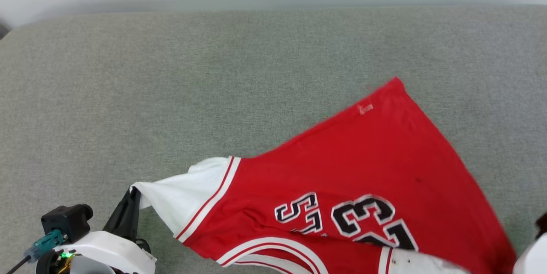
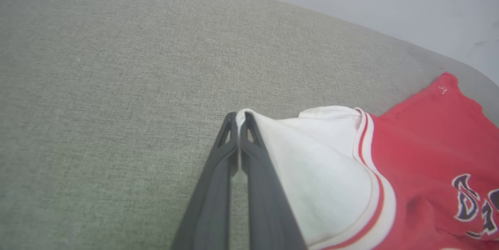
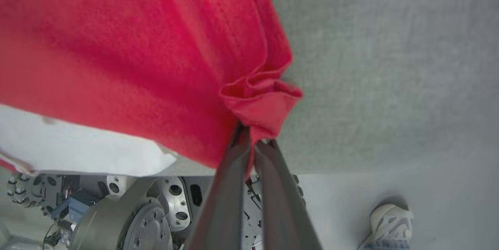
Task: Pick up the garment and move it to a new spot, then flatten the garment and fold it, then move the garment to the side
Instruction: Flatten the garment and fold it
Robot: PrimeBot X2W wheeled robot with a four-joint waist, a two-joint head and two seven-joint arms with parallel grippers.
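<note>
Grey woven padded surface (image 1: 213, 73) takes up most of the workspace and is bare on the far and left sides. Red mesh garment (image 1: 363, 167) is on the near-right part, with black white-outlined numbers (image 1: 346, 218) facing up. Its far corner lies on the pad and its near edge runs out of the head view toward the robot.

Left gripper (image 2: 238, 119) is clamped on the tip of the white sleeve (image 2: 312, 164), fingers pressed together with cloth between them. Right gripper (image 3: 251, 137) is pinched on a bunched red hem corner (image 3: 261, 98). The cloth is lifted there, with the robot base (image 3: 136, 211) and a person's shoe (image 3: 390, 220) on the floor below.

My read: pick-up is done and we're in the carry/lay-out leg, garment stretched between both grips. Can't tell whether this is the new spot. Left to do:
- set it down
- flatten it (cloth sits slanted, sleeve pulled to a point)
- fold it
- shift it aside

No fold visible yet. Call it roughly the first third.
</note>
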